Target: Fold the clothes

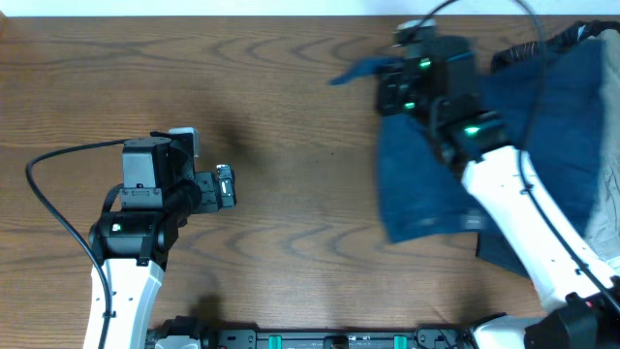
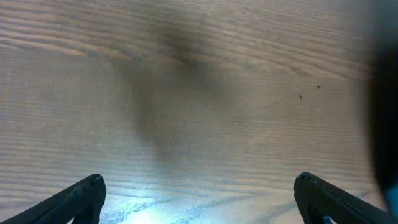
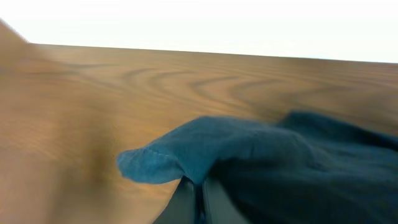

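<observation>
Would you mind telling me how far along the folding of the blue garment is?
Early. Done: nothing looks folded; the garment lies rumpled at the right side of the table. In hand: the right arm has its jaws shut on one edge. The left arm hovers over bare wood, jaws open. Left: all the folds.

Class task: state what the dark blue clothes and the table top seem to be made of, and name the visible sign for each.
The clothes: woven cloth, probably cotton denim, matte dark blue; they drape in soft folds and show a stitched hem in the right wrist view. The table: wood or wood-look laminate, the pictures cannot settle which; brown grain lines, faint sheen.
</observation>
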